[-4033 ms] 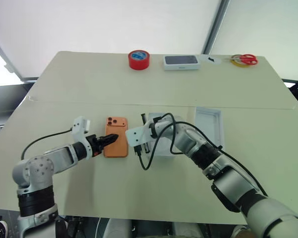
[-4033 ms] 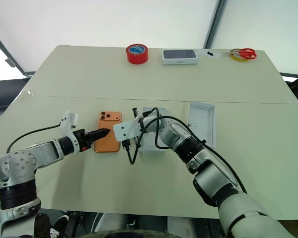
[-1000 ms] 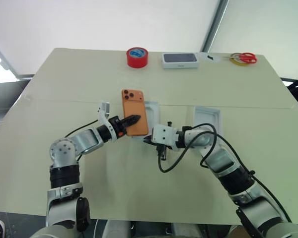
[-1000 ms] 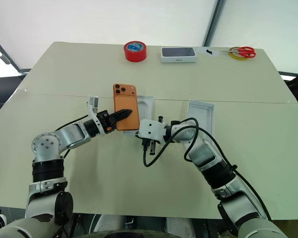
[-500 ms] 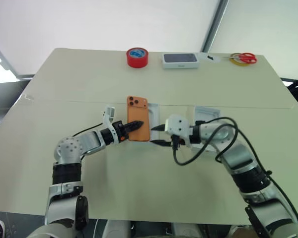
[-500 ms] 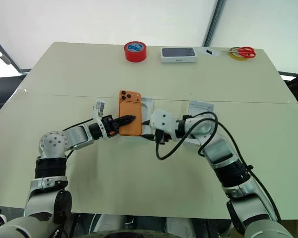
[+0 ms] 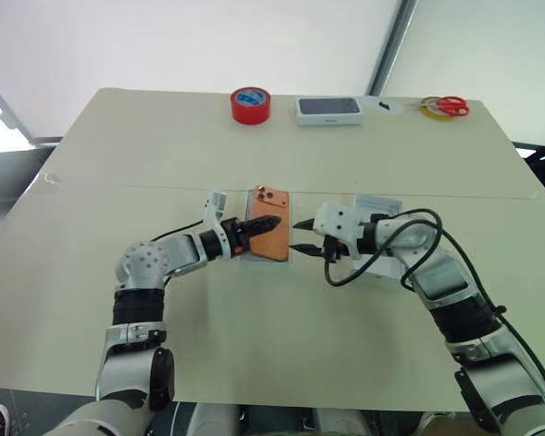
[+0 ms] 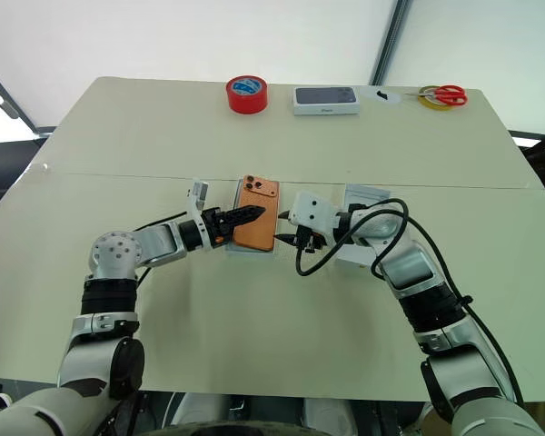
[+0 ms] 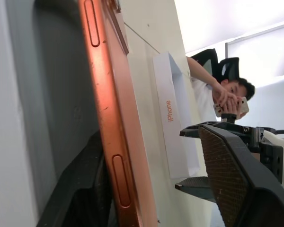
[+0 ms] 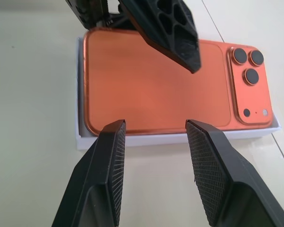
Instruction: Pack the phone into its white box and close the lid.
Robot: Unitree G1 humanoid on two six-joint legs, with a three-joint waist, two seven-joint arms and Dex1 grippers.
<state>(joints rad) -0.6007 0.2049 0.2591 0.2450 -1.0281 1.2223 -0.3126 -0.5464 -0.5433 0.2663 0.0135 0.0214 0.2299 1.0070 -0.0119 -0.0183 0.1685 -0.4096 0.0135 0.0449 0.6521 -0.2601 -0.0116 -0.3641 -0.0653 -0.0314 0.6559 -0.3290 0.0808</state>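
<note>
The phone [image 8: 256,213] lies tilted over the white box [image 10: 180,138], camera side up. The left gripper [image 8: 251,214] is parted over it; the right gripper [image 7: 302,235] is held open just beside. The lid [image 7: 378,216] remains unplaced, to the right.

Both arms bent inward, fingertips facing across the phone [image 7: 271,236]. Left gripper [image 7: 265,223] parted over it. Right gripper [image 7: 303,236] parted just beside it.
</note>
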